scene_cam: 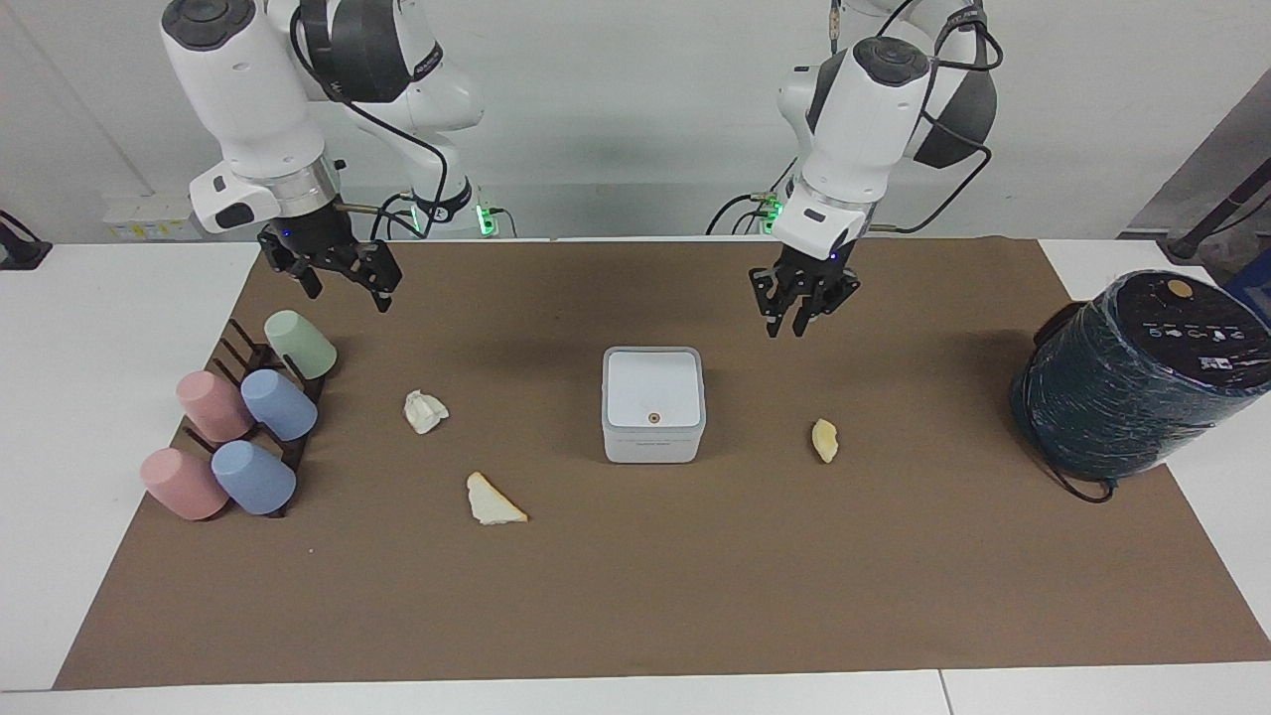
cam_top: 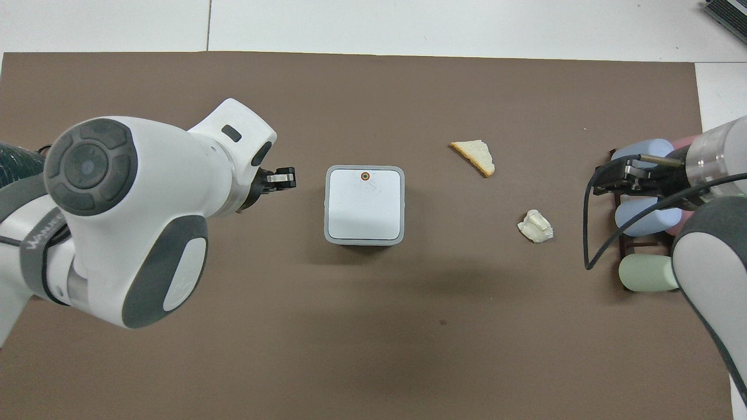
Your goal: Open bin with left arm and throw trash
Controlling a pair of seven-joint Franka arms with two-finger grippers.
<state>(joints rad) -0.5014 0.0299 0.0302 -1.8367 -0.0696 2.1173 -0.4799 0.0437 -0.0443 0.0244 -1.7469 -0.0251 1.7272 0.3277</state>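
The white bin [scene_cam: 653, 402] stands mid-mat with its lid shut and the orange button [scene_cam: 652, 418] on top; it also shows in the overhead view [cam_top: 365, 204]. My left gripper [scene_cam: 799, 316] hangs over the mat beside the bin, toward the left arm's end, apart from it [cam_top: 284, 178]. The yellowish chunk [scene_cam: 824, 440] lies on the mat under it; my arm hides it in the overhead view. The tissue wad [scene_cam: 425, 411] and cream wedge [scene_cam: 494, 500] lie toward the right arm's end. My right gripper [scene_cam: 343, 283] waits open and empty over the cup rack.
Pastel cups on a dark rack [scene_cam: 243, 427] sit at the right arm's end of the brown mat [scene_cam: 635, 596]. A large dark wrapped cylinder [scene_cam: 1132, 372] stands at the left arm's end.
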